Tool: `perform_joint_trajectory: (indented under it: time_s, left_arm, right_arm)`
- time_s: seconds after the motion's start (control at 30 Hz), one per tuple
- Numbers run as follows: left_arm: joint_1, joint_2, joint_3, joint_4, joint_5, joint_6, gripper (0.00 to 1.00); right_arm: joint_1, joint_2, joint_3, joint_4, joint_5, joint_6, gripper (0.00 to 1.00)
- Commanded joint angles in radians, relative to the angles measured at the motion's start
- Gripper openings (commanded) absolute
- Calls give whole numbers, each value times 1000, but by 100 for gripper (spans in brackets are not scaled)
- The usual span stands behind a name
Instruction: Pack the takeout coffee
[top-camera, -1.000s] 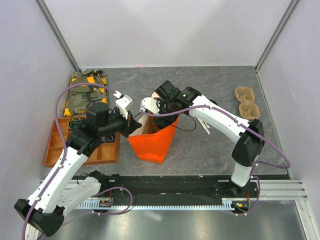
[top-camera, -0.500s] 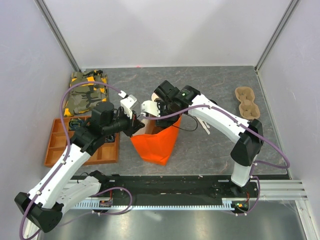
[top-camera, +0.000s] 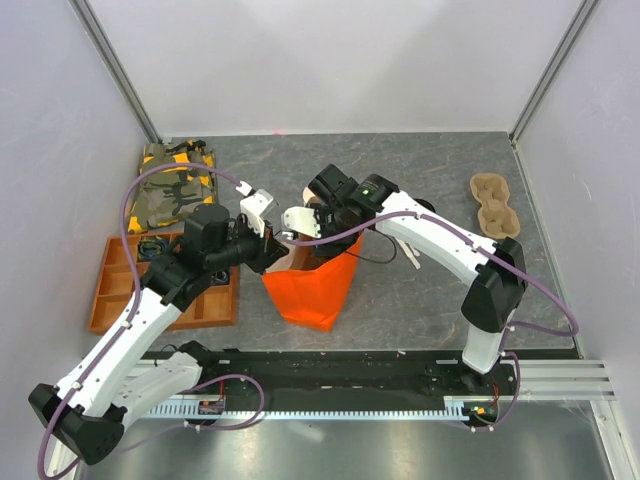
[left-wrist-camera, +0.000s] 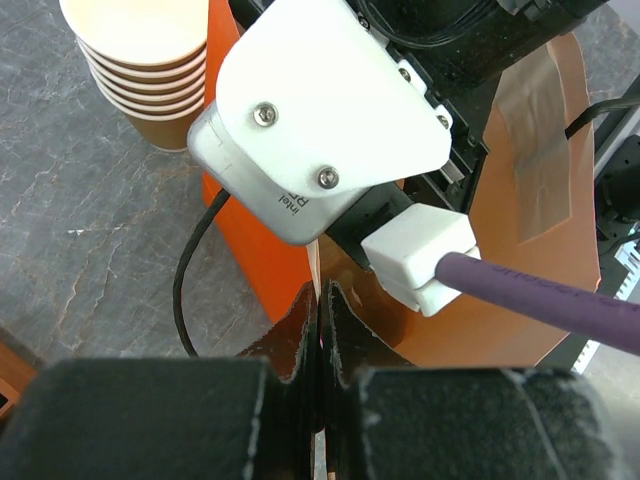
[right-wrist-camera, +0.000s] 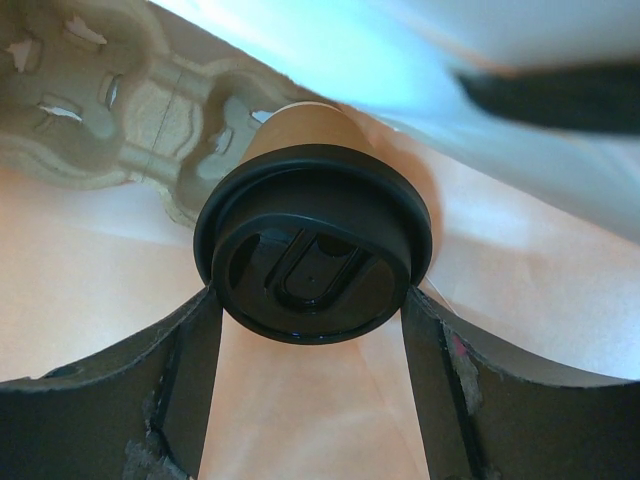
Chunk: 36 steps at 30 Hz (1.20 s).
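Note:
The takeout coffee (right-wrist-camera: 312, 258), a tan cup with a black lid, hangs inside the orange bag (top-camera: 305, 290). My right gripper (right-wrist-camera: 311, 296) is shut on it, one finger pressing each side of the lid. In the top view the right arm (top-camera: 345, 200) reaches down into the bag's mouth and the cup is hidden. My left gripper (left-wrist-camera: 319, 298) is shut on the bag's rim (left-wrist-camera: 312, 262), pinching the thin paper edge at the left side of the opening. A pulp cup carrier (right-wrist-camera: 110, 130) lies inside the bag beside the cup.
A stack of lidless tan cups (left-wrist-camera: 140, 80) stands just behind the bag. An orange compartment tray (top-camera: 120, 290) and a camouflage pouch (top-camera: 177, 185) lie at the left. Another pulp carrier (top-camera: 494, 203) rests at the far right. A black cable (left-wrist-camera: 185, 290) runs beside the bag.
The left gripper has drawn the bag's rim slightly to the right, and the bag has shifted with it. The right arm has stayed in the bag's mouth.

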Motion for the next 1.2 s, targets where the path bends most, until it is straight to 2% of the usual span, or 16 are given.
perform_joint_trajectory:
  time_s: [0.0,0.13,0.5,0.8,1.17]
  left_arm:
    - [-6,-23,22,55,17,-29,2]
    - [-9,-29,16,55,23,-25,2]
    - [-13,-29,-6,75,15,-22,2]
    - [-16,-52,-23,79,-9,-39,5]
    - [-42,-80,-29,76,-29,-19,4]
  right_arm:
    - [0,18,-19,-2,0,-33,29]
    - [-2,15,-28,21,-30,-10,36]
    - [-43,37,-34,57,-107,9,42]
    - [-69,40,-42,31,-150,-25,39]
    - [-154,15,13,15,-264,36,35]
